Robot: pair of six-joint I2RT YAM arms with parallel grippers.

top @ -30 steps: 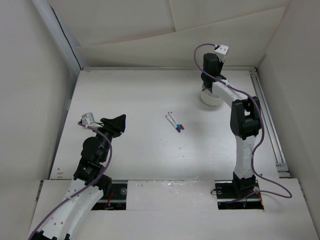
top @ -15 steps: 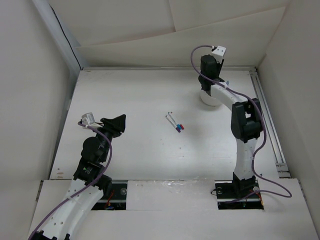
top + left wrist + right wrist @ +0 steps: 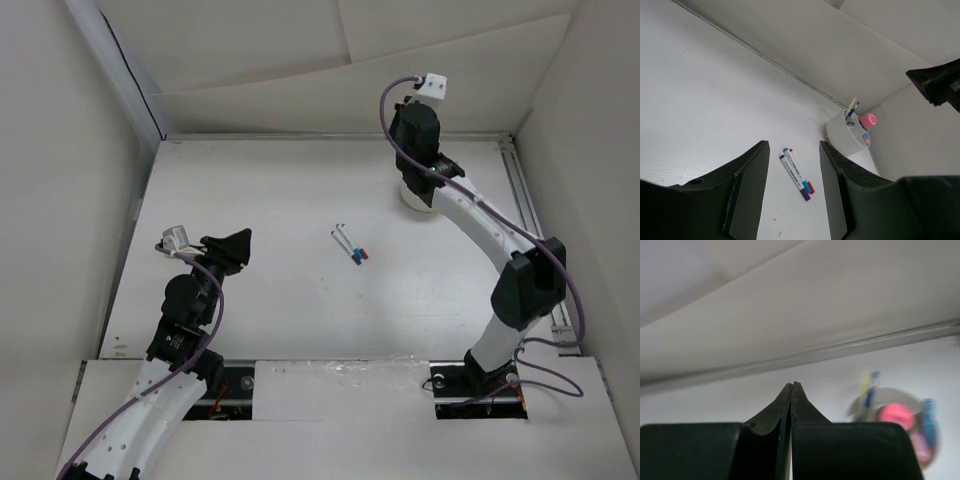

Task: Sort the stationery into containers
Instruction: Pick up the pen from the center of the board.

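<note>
Three white pens [image 3: 350, 243] with purple, blue and red caps lie side by side mid-table; they also show in the left wrist view [image 3: 796, 172]. The round white tub [image 3: 412, 196] stands at the back right, mostly hidden under the right arm. In the left wrist view the tub [image 3: 846, 135] holds a pink-capped glue stick [image 3: 868, 120] and yellow and blue pens [image 3: 852, 106]. My left gripper [image 3: 232, 246] is open and empty, left of the pens [image 3: 792, 146]. My right gripper [image 3: 412, 122] is shut and empty, raised behind the tub [image 3: 792, 384]. The right wrist view shows the tub [image 3: 890, 407] blurred.
White walls close the table at the back [image 3: 330, 100] and on both sides. A metal rail [image 3: 535, 230] runs along the right edge. The right arm's elbow [image 3: 535, 280] hangs over the right side of the table.
My right gripper has risen and moved back from over the tub, and the right arm has stretched out with its elbow swinging right. The left arm and the pens have not moved.
</note>
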